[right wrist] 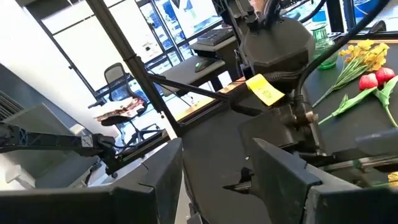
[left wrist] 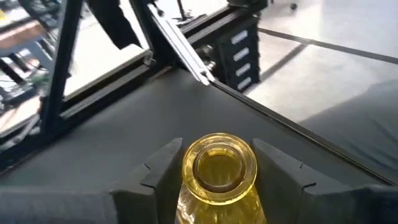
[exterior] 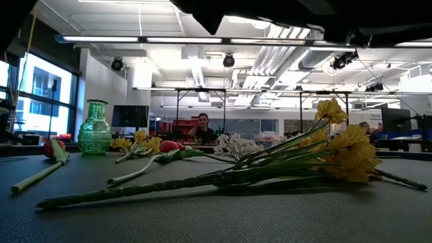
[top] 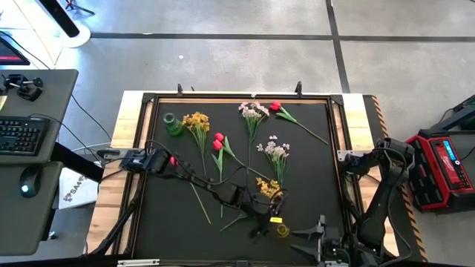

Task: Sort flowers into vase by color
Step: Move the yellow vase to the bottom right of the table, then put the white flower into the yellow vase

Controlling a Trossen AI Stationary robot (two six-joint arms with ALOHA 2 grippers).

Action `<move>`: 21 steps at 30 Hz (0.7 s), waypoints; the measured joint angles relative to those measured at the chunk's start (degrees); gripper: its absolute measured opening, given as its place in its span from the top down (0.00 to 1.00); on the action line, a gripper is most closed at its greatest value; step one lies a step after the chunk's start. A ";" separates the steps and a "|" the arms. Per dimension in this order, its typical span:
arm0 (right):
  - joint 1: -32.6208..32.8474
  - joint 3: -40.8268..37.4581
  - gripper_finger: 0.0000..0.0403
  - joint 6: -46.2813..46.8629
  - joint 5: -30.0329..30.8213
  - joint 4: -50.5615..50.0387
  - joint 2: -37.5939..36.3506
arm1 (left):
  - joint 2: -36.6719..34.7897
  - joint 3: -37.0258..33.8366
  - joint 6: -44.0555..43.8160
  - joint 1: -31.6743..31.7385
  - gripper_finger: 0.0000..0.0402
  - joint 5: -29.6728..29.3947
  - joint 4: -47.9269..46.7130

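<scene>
A yellow glass vase (top: 283,230) stands upright near the table's near edge. My left gripper (top: 269,222) (left wrist: 219,149) reaches it from the far-left and is open around it. A green vase (top: 173,124) stands at the far left corner. Lying flat on the mat are yellow sprays (top: 197,121) (top: 267,185), red tulips (top: 217,141) (top: 275,107) and whitish sprays (top: 253,111) (top: 276,150). My right gripper (top: 310,234) (right wrist: 217,155) waits open at the near right edge, holding nothing. My left gripper has the yellow vase's neck (left wrist: 186,186) between its two fingers, just under the rim (left wrist: 219,167). The fingers (left wrist: 158,171) come slanting down from the far-left side, one on each side of the neck. The vase stays upright; its base is hidden.
Raised black frame rails (top: 338,148) run around the mat. The left arm (top: 185,174) and its cables lie across the middle, over flower stems. A red case (top: 445,167) sits beyond the right edge, a desk with a keyboard (top: 18,136) beyond the left.
</scene>
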 joint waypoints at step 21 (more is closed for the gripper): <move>-0.25 0.00 0.56 0.01 -8.29 -8.05 0.27 | -13.51 -3.62 0.42 1.24 0.37 -8.03 -21.82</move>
